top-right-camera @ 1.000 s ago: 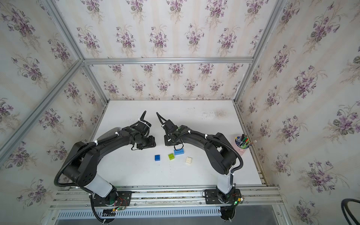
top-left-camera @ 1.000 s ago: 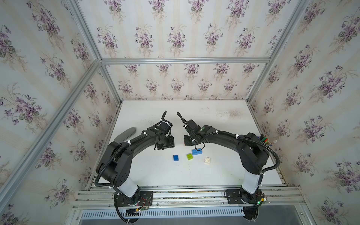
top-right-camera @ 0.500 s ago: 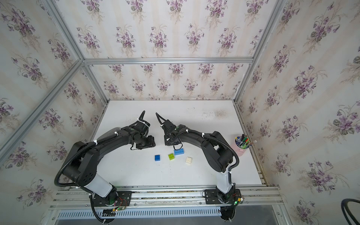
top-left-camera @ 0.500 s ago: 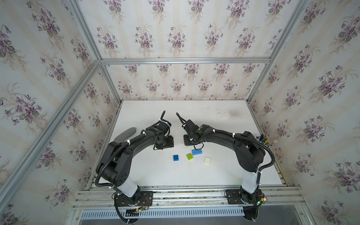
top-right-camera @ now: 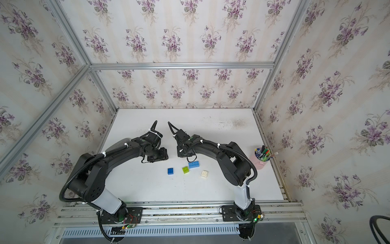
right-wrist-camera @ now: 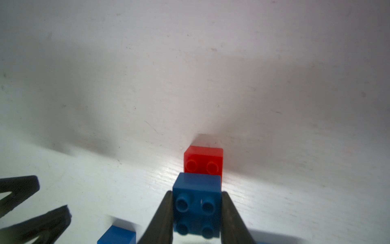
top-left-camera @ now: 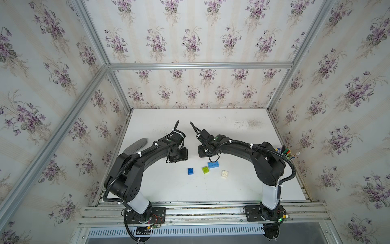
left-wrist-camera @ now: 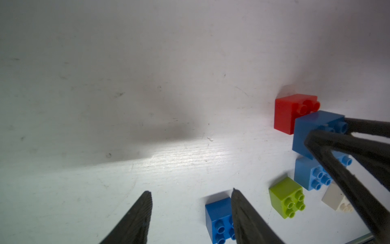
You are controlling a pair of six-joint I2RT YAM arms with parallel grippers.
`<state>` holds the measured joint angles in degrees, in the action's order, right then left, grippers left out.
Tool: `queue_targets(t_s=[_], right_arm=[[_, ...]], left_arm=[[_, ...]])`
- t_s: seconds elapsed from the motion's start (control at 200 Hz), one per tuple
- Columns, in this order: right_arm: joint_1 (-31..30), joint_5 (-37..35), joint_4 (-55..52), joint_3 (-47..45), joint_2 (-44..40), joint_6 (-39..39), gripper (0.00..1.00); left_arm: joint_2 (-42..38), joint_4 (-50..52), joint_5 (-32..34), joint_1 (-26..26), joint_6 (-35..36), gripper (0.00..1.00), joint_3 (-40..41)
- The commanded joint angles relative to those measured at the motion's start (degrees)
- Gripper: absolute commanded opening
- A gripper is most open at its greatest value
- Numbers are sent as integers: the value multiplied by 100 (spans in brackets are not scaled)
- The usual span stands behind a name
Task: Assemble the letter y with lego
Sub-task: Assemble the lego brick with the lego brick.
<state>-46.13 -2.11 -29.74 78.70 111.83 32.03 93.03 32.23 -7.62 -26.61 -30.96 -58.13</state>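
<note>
My right gripper (right-wrist-camera: 197,193) is shut on a dark blue lego brick (right-wrist-camera: 197,209), studs toward the camera. It holds the brick just in front of the red brick (right-wrist-camera: 203,160), covering part of it; I cannot tell whether they touch. In the left wrist view the held brick (left-wrist-camera: 310,131) overlaps the red brick (left-wrist-camera: 289,112). My left gripper (left-wrist-camera: 191,192) is open and empty above the table, with a second dark blue brick (left-wrist-camera: 218,217) behind one finger. In a top view, the blue (top-left-camera: 190,171), lime green (top-left-camera: 205,169), light blue (top-left-camera: 213,165) and white (top-left-camera: 225,173) bricks lie loose. No letter y is assembled.
A pink cup of pens and markers (top-right-camera: 261,157) stands at the table's right edge beside the right arm. A flat dark grey oval object (top-left-camera: 136,145) lies by the left wall. Papered walls with metal rails enclose the white table (top-left-camera: 232,190).
The right arm has shifted slightly. The loose bricks have not moved, and both grippers keep the same opening.
</note>
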Motion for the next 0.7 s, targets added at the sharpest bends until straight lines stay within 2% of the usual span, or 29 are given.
queue_targets(t_s=[0.0, 0.33, 0.694], right_arm=[[-1, -160, -546, 64, 159, 226, 22], [-2, -210, -800, 41, 182, 374, 22], [8, -181, -953, -34, 148, 46, 21]], left_arm=[[-3, -15, -18, 15, -16, 62, 12], [-17, -26, -14, 24, -1, 62, 30], [-90, -55, -25, 43, 11, 62, 88]])
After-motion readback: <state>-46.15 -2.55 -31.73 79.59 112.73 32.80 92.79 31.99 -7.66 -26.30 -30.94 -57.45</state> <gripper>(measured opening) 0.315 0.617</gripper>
